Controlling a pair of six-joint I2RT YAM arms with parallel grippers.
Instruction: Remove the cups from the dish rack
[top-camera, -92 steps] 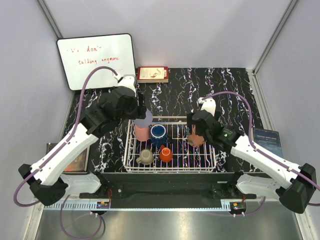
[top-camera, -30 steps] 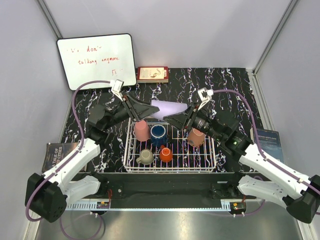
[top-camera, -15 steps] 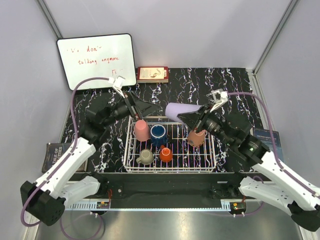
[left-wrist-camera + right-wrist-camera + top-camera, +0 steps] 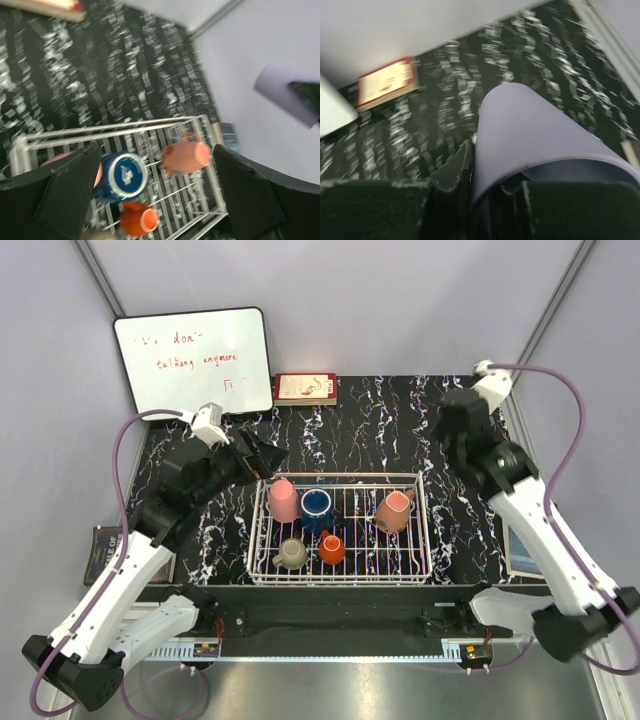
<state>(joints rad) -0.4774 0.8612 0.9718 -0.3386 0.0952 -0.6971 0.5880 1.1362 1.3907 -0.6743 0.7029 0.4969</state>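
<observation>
In the right wrist view my right gripper is shut on the wall of the lavender tumbler, one finger outside and one inside the rim. The left wrist view shows that tumbler up in the air at the far right. From above, the right arm hides it over the back right of the table. My left gripper hangs open and empty over the dish rack's back left corner. In the rack are a salmon-pink cup, dark blue mug, brown mug, beige mug and orange cup.
A whiteboard leans at the back left, with a red book beside it. One book lies at the left table edge and another at the right, under the right arm. Walls close in the table on three sides.
A second ago both grippers met at the tumbler over the rack. The left gripper opened and stayed about where it was. The right arm carried the tumbler off to the back right.
</observation>
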